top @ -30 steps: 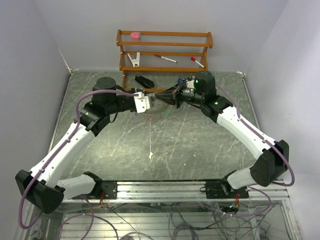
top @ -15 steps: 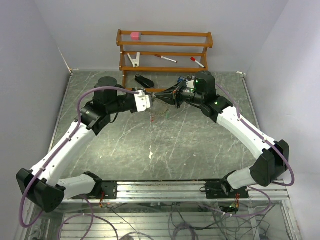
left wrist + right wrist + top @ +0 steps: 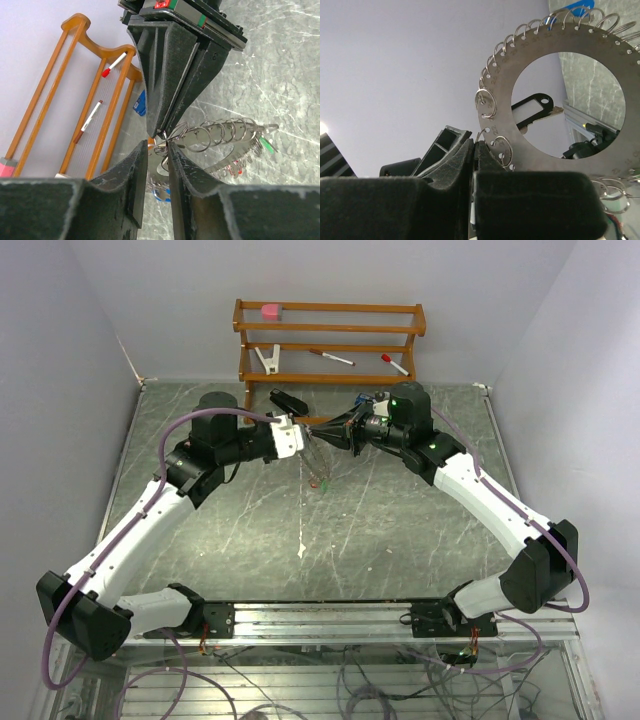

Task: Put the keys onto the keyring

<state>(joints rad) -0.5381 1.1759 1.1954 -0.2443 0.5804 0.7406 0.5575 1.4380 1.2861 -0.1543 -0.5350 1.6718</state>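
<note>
- Left gripper (image 3: 296, 434) is still beside right gripper (image 3: 316, 429) at frame centre, and the keyring (image 3: 495, 95) now dangles between them.
- Right jaws are clamped on the keyring's rim. Left jaws are nearly closed at the rim, can't tell if gripping. Threading is probably starting.

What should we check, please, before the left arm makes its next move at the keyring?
1. Is the right gripper clamped on the rim of the keyring? Ok.
2. Is the left gripper lined up at the small wire loops beside that clamp? Ok.
3. Does the left gripper hold a loop or key? Cannot tell; its jaws stand narrowly apart.
4. Is there room between the two grippers? Not ok; their tips almost meet.
5. Is the key with the black tag threaded on? Cannot tell; it shows only through the ring's hole.
6. Does the green tag hang clear of the fingers? Ok.
</note>
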